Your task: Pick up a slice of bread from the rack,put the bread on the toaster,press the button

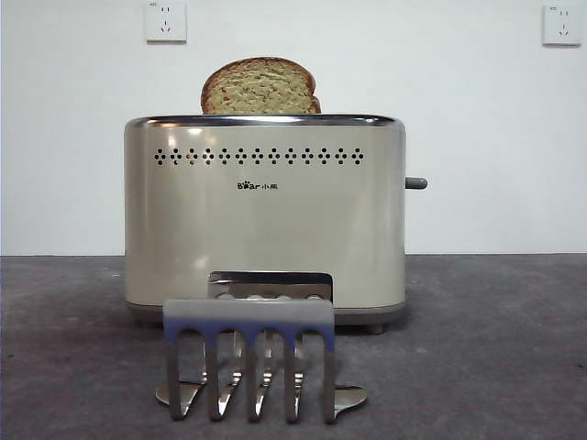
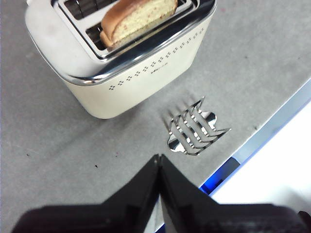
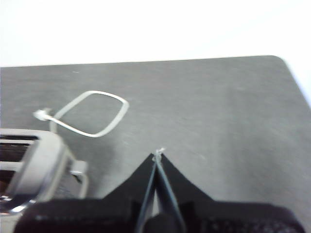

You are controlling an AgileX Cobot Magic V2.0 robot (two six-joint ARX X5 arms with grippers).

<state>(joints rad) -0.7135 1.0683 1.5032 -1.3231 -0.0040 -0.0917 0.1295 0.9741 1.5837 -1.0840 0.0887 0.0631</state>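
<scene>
- Grey matte worktop [image 1: 514, 348], speckled and bare around the things; white wall [image 1: 385, 64] behind with 2 white sockets [image 1: 166, 21] high up.
- Cream toaster [image 1: 266, 229] stands mid-worktop, chrome top rim, 1 row of dot-cluster vents; small dark logo reads "Bear" plus 2 characters too small to read.
- Slice of bread [image 1: 260, 88] stands upright in a toaster slot, domed top and brown crust showing above the rim.
- Button [image 1: 416, 183], dark grey, sticks out from the toaster's narrow end.
- Steel rack [image 1: 249, 353] just in front of the toaster, 5 prongs, holds nothing.
- White cord loop [image 3: 92, 114] lies on the worktop beyond the toaster's end.
- Left claw [image 2: 159, 160] above the worktop near the rack, jaws together, holding nothing.
- Right claw [image 3: 158, 156] over bare worktop beside the button end, jaws together.
</scene>
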